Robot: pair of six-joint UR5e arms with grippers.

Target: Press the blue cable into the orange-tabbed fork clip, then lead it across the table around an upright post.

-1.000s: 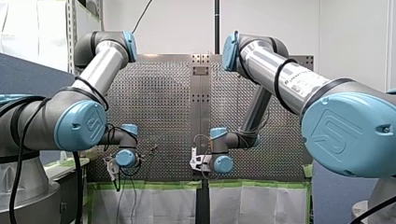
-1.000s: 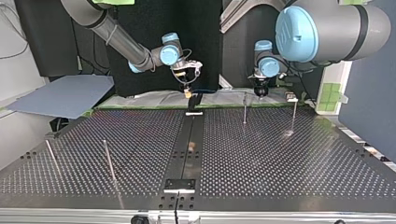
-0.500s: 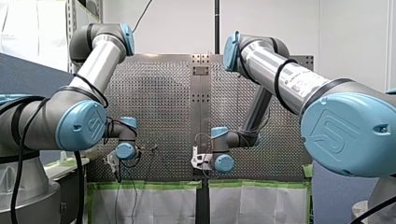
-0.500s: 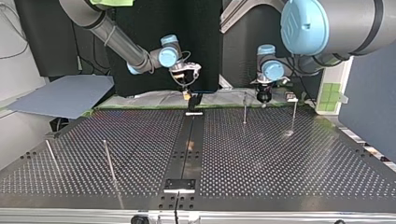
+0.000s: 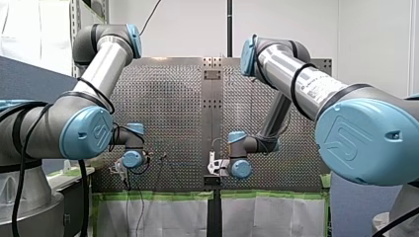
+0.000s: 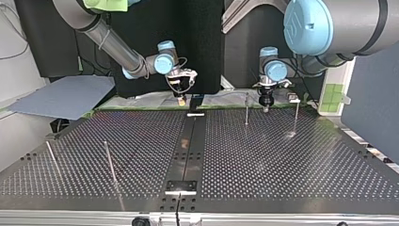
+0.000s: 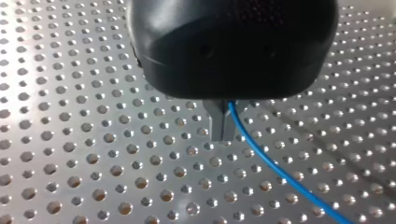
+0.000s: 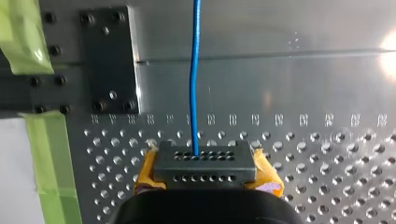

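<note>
The thin blue cable (image 7: 261, 156) leaves my left gripper (image 7: 223, 133), whose dark fingers are shut on it just above the perforated table (image 7: 93, 140). In the top view that gripper (image 6: 266, 106) hangs at the far edge, beside an upright post (image 6: 246, 109). My right gripper (image 8: 201, 163), with yellow pads (image 8: 267, 173), holds a grey block with holes, from which the same cable (image 8: 194, 93) runs straight ahead over a smooth metal strip. In the top view my right gripper (image 6: 180, 97) is just left of a black bolted plate with a bright edge (image 6: 195, 106); no orange tab shows.
A second post (image 6: 296, 117) stands right of the first, and two more posts (image 6: 109, 162) lean at the top view's near left. A black bolted plate (image 8: 109, 60) and green tape (image 8: 21, 39) lie ahead of my right gripper. A grey board (image 6: 66, 96) lies off the table.
My right gripper has moved toward the top view's left, off the black plate. My left gripper has come up and slightly to that view's right, nearer the far post.
</note>
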